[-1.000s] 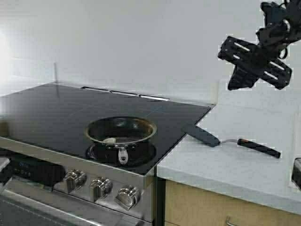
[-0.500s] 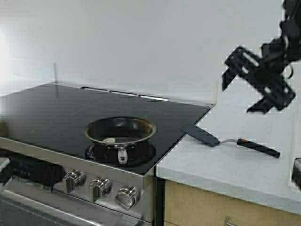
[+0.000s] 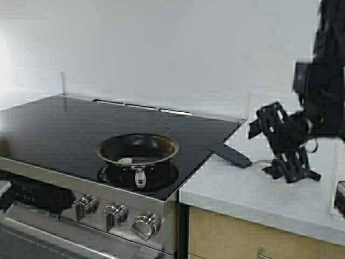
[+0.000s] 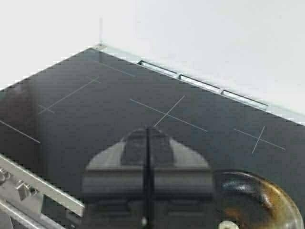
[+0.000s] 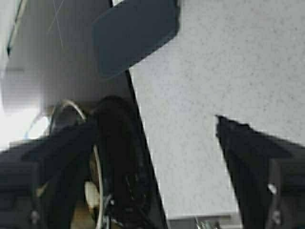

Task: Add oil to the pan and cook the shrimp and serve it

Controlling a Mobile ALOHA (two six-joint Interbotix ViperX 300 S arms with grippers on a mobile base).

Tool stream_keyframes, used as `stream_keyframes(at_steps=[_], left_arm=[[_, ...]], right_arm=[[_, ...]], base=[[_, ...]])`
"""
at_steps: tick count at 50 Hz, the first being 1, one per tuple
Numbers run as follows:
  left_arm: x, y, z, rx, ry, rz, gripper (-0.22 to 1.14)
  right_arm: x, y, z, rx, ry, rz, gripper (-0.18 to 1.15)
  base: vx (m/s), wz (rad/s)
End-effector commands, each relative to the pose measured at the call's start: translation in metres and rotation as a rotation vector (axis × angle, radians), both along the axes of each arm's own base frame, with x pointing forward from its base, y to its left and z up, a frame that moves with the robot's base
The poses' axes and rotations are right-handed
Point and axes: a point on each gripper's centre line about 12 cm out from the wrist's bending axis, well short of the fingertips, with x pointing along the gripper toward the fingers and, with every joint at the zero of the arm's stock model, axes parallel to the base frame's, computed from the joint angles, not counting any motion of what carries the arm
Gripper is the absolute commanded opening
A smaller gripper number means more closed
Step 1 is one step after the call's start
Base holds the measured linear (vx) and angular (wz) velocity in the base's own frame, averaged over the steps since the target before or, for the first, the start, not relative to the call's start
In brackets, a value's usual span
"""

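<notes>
The pan (image 3: 138, 152) sits on the front burner of the black stovetop (image 3: 64, 129), its short handle toward me. The shrimp (image 3: 125, 160), a small pale lump, lies inside near the front rim. A black spatula lies on the counter with its blade (image 3: 232, 155) by the stove edge. My right gripper (image 3: 269, 147) is open low over the spatula's handle, which it mostly hides. In the right wrist view, bare counter shows between the open right gripper (image 5: 157, 124), with the spatula blade (image 5: 136, 33) and the pan (image 5: 119, 167) beyond. My left gripper (image 4: 147, 143) is shut above the stovetop. The oil is out of view.
Stove knobs (image 3: 113, 213) line the front panel below the pan. The white speckled counter (image 3: 253, 191) runs right of the stove, with a dark object (image 3: 340, 197) at its right edge. A white wall backs everything.
My right arm has come down from high near the wall to just above the spatula's handle, turning as it dropped. The pan, shrimp and spatula have not moved.
</notes>
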Motion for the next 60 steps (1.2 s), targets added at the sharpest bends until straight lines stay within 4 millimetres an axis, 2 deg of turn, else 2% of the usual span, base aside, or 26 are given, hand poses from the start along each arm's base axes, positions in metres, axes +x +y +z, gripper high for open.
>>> stream_keyframes(at_steps=[1, 7, 17, 28, 39, 49, 60], left_arm=[[0.001, 0.000, 0.003, -0.002, -0.008, 0.000, 0.03], [0.001, 0.000, 0.003, -0.003, -0.008, 0.001, 0.03], [0.001, 0.000, 0.002, -0.003, -0.001, 0.001, 0.03], [0.001, 0.000, 0.001, -0.003, 0.005, 0.001, 0.03], [0.001, 0.000, 0.001, -0.003, 0.006, 0.001, 0.03], [0.001, 0.000, 0.001, -0.003, 0.006, 0.002, 0.03], [0.001, 0.000, 0.002, -0.001, 0.005, 0.002, 0.03]], right_arm=[[0.019, 0.006, -0.007, 0.030, -0.035, -0.026, 1.04], [0.037, 0.006, -0.020, 0.047, -0.039, -0.058, 1.04], [0.061, -0.004, -0.037, 0.081, -0.007, -0.133, 1.04], [0.090, -0.014, -0.045, 0.086, 0.013, -0.171, 1.04], [0.115, -0.011, -0.047, 0.078, 0.042, -0.173, 1.04], [0.131, -0.009, -0.050, 0.089, 0.046, -0.190, 1.04], [0.136, -0.010, -0.058, 0.094, 0.072, -0.219, 1.04]], base=[[0.00, 0.00], [0.00, 0.00], [0.00, 0.00], [0.00, 0.00], [0.00, 0.00], [0.00, 0.00], [0.00, 0.00]])
